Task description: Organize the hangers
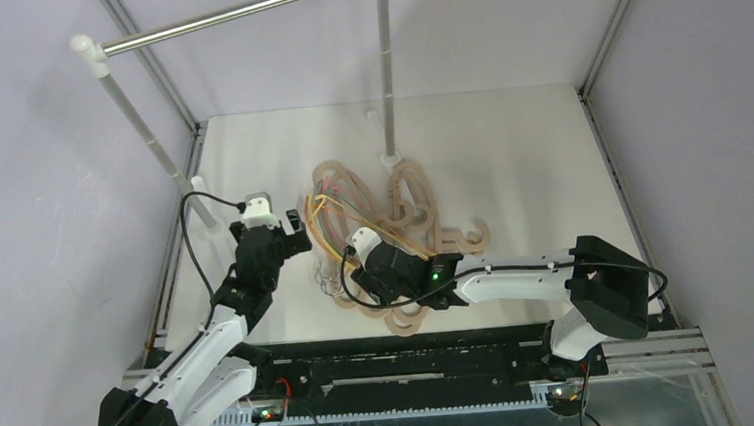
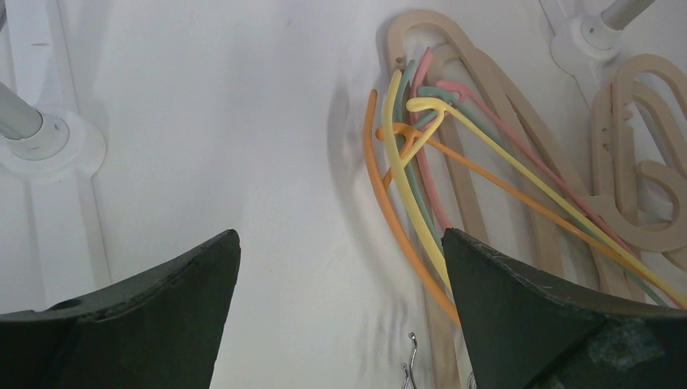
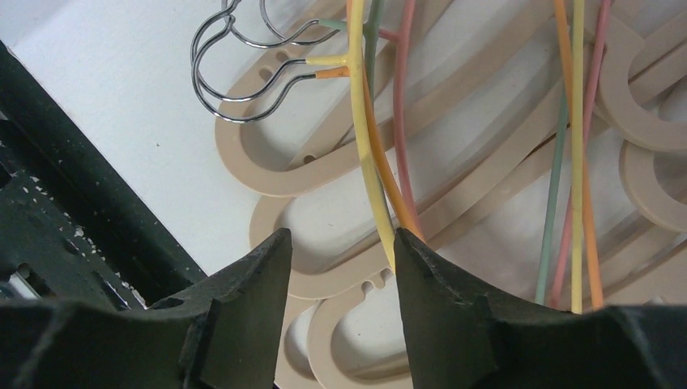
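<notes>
The hangers lie in a heap mid-table: several thick tan ones (image 1: 414, 202) with thin coloured ones (image 1: 326, 213) across their left side. My left gripper (image 1: 297, 226) is open just left of the heap; in the left wrist view (image 2: 340, 239) bare table lies between its fingers, and the orange hanger (image 2: 387, 209) runs along the right finger. My right gripper (image 1: 354, 273) hovers over the heap's near part. In the right wrist view (image 3: 342, 243) it is open above a tan hanger (image 3: 340, 279), with the yellow hanger (image 3: 364, 146) at its right finger. Nothing is held.
A silver rail (image 1: 239, 12) on white posts spans the back left; one post foot (image 1: 389, 157) stands just behind the heap, another (image 2: 49, 138) to my left gripper's left. Wire hooks (image 3: 235, 73) bunch at the heap's near-left end. A black bar (image 3: 73, 203) borders the table's near edge.
</notes>
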`<control>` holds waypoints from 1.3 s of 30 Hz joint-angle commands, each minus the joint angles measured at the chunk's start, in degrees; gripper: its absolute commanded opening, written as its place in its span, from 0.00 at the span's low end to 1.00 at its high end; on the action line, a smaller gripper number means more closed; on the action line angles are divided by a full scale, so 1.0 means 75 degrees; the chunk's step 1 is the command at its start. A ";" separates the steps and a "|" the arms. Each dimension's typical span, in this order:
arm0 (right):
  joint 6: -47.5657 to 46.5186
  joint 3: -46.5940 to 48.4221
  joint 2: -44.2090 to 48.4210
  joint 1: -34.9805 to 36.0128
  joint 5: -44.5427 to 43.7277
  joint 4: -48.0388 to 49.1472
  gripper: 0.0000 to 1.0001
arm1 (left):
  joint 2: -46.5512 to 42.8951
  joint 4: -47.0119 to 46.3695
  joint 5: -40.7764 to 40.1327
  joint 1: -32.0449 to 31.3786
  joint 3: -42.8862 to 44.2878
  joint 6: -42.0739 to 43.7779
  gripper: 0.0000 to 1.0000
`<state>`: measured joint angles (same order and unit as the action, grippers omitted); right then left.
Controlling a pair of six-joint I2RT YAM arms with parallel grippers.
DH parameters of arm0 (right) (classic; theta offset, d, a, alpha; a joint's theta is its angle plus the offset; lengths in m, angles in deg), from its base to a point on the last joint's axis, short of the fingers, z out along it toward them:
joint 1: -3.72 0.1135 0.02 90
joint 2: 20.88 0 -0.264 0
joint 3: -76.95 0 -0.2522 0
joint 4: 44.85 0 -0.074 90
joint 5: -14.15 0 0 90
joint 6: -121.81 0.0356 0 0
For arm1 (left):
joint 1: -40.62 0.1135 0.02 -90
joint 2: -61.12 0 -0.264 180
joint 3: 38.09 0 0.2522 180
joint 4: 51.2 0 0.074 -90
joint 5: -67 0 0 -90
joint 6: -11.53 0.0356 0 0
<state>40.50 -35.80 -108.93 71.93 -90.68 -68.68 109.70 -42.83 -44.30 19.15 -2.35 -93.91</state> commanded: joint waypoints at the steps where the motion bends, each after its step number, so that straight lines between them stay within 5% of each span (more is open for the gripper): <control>1: -0.0053 0.0028 -0.0068 -0.0118 -0.0125 0.0285 0.59 | -0.0240 -0.0362 -0.0104 -0.0036 0.0069 0.0056 1.00; 12: 0.0002 0.0028 -0.0713 -0.0558 -0.0109 0.0501 0.51 | -0.0344 -0.0448 -0.0153 -0.0032 -0.0021 0.0069 0.99; 24: -0.0018 0.0028 -0.0383 -0.0790 0.0169 0.0381 0.00 | -0.0360 -0.0454 -0.0188 -0.0042 -0.0024 0.0073 1.00; 39: 0.0623 0.0165 0.1038 -0.1877 0.2565 0.0718 0.00 | -0.0792 -0.0310 -0.0605 -0.0036 -0.0126 -0.0106 1.00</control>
<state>42.45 -35.80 -103.97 59.71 -77.50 -67.78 105.46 -43.72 -46.51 19.13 -2.49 -94.04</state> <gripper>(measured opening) 0.017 0.995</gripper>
